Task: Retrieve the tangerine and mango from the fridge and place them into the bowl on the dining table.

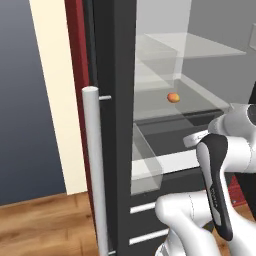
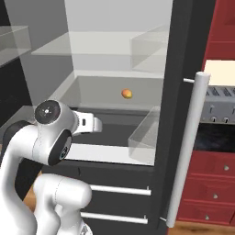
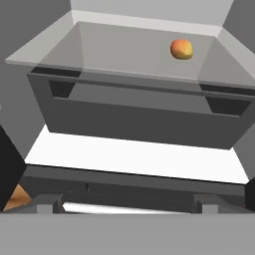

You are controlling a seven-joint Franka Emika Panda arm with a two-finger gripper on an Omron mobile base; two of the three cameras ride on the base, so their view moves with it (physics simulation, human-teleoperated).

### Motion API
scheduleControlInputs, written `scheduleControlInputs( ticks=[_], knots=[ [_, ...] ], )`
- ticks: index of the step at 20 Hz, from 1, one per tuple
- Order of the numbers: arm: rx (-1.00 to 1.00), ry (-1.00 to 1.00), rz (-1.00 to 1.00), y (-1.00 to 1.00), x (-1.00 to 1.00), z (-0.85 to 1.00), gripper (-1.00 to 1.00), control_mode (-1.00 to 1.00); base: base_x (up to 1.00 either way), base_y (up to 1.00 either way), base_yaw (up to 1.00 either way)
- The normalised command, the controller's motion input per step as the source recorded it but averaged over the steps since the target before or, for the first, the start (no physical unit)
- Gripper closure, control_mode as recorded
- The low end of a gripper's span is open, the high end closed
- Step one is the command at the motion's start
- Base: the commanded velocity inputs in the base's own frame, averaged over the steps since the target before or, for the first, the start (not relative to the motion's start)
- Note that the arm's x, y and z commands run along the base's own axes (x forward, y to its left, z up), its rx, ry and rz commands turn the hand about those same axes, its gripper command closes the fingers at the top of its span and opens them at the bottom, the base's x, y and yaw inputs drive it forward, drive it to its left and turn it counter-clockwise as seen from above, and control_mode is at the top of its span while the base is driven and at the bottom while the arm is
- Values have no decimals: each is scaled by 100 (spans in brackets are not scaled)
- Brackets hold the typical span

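The dark grey fridge (image 1: 120, 125) (image 2: 179, 114) stands open, its pale translucent shelves (image 3: 124, 50) in front of me. One small round orange fruit (image 1: 173, 97) (image 2: 127, 94) (image 3: 182, 49) lies about halfway back on the middle shelf; I cannot tell whether it is the tangerine or the mango. My gripper (image 3: 127, 206) (image 2: 97, 124) (image 1: 192, 141) hovers in front of the fridge, below and short of the fruit. It is open, with nothing between its fingertips (image 3: 47, 204). The bowl and the dining table are out of view.
A dark drawer (image 3: 139, 119) sits under the fruit's shelf. Clear door bins (image 1: 145, 160) (image 2: 144, 133) jut from the open doors, whose pale bar handles (image 1: 92, 165) (image 2: 188, 142) flank the arm. Red cabinets (image 2: 215, 183) stand right, and wooden floor (image 1: 40, 225) lies left.
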Motion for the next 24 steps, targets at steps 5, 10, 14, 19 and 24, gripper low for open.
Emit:
scheduleControlInputs(
  ticks=[5, 10, 14, 19, 24],
  knots=[
    [0, 0, 0, 0, 0, 0, -100, 100, 37, -25, 8],
    [0, 0, 0, 0, 0, 0, -100, 100, 28, -29, 20],
    [0, 0, 0, 0, 0, 0, -100, 100, 28, -22, 23],
    [0, 0, 0, -4, 0, 0, -100, -100, 16, -12, 15],
    [0, 0, -6, -29, 11, -3, -100, -100, 0, 0, 0]
  ],
)
